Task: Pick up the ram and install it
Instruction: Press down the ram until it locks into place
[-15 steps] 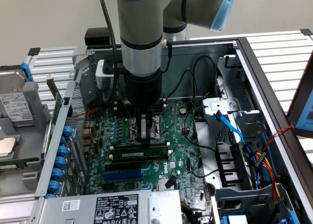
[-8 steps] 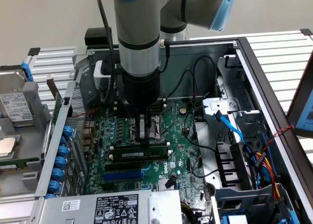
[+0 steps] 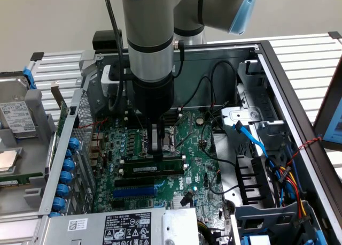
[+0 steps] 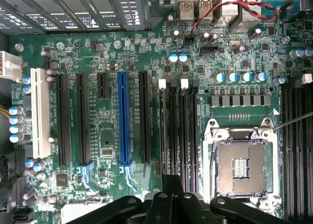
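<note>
The end effector hovers low over the motherboard, fingers narrowed directly above the ram lying along its slot; seating well likely demands level, straight-down pressure.

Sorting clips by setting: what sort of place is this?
Likely a computer assembly or repair bench: an opened PC case with its green motherboard exposed, a loose hard drive beside it, and the end effector down at the ram.

The exterior view looks steeply down into the open computer case from nearby; the wrist view faces straight down, close. Both share the motherboard.
</note>
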Robot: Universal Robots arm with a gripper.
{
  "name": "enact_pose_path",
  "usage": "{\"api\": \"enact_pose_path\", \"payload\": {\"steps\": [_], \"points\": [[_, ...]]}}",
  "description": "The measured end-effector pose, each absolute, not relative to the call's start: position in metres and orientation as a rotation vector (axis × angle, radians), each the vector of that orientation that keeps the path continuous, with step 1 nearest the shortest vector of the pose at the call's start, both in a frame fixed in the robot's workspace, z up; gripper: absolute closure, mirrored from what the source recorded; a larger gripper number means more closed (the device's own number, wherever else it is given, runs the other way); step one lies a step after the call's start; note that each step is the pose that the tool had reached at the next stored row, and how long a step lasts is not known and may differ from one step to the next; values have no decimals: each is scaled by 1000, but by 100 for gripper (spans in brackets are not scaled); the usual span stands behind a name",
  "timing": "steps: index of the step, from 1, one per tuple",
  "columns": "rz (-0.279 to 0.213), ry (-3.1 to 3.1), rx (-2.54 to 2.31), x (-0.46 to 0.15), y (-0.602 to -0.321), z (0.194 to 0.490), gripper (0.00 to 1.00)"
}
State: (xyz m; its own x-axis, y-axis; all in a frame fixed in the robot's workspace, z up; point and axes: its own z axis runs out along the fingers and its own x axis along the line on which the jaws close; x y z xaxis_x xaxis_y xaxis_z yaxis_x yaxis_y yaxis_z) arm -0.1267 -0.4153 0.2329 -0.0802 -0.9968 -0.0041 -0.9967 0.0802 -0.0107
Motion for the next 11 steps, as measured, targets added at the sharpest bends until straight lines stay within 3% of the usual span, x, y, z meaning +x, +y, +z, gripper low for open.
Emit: {"api": "enact_pose_path", "payload": {"steps": [11], "points": [[-19, 2294, -2116, -130, -415, 230, 90]]}}
